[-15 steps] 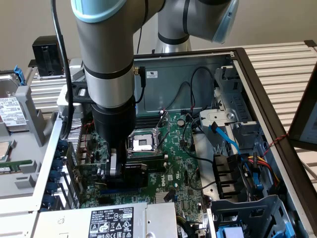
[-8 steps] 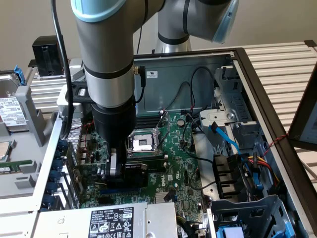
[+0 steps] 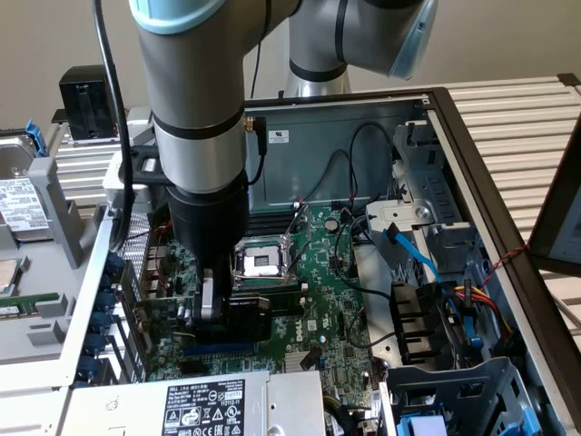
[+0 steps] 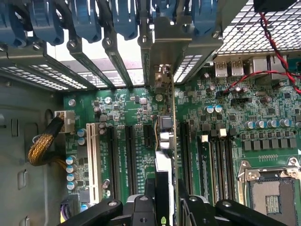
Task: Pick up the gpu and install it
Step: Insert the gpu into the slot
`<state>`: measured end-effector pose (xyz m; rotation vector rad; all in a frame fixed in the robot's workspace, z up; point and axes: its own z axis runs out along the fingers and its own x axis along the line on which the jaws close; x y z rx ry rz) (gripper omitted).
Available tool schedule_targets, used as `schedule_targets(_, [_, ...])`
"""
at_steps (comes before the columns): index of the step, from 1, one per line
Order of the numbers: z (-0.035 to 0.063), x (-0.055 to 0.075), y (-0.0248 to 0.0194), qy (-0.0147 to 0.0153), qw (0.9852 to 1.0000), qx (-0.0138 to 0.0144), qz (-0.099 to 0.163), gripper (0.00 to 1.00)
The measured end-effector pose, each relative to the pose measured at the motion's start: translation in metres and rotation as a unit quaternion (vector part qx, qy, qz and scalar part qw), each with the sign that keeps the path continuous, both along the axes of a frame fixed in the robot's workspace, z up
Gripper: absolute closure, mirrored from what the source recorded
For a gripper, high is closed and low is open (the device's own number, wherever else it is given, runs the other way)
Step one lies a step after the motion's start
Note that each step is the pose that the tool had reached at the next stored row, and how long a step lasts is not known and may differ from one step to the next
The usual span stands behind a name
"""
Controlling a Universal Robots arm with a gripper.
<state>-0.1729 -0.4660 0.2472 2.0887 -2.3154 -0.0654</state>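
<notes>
Observed: the black two-fingered gripper (image 4: 162, 205) is clamped on the gpu (image 4: 165, 141), a small green card with a black shroud. It is held on edge over the black expansion slots of the large green motherboard (image 4: 117, 113).

Orientation: the long axis runs parallel to the slots, and the silver bracket end faces the blue rear latches (image 4: 124, 19).

Recommendation: hold the card square, line its edge up with the slot, and press evenly. I cannot tell whether it is seated.

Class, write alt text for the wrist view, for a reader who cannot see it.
The gripper holds the gpu edge-on and upright over the expansion slots of the green motherboard, its silver bracket pointing toward a row of blue latches. An empty processor socket sits off to one side.
</notes>
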Motion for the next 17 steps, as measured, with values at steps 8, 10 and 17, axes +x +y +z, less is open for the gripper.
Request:
schedule_targets(8, [0.0024,0.007,-0.0025,0.0,1.0,0.0039,0.0,0.73])
schedule_targets(10, [0.0025,0.0071,-0.0026,0.0,1.0,0.004,0.0,0.73])
schedule_targets(17, [0.0025,0.0083,-0.0028,0.0017,1.0,0.004,0.007,0.73])
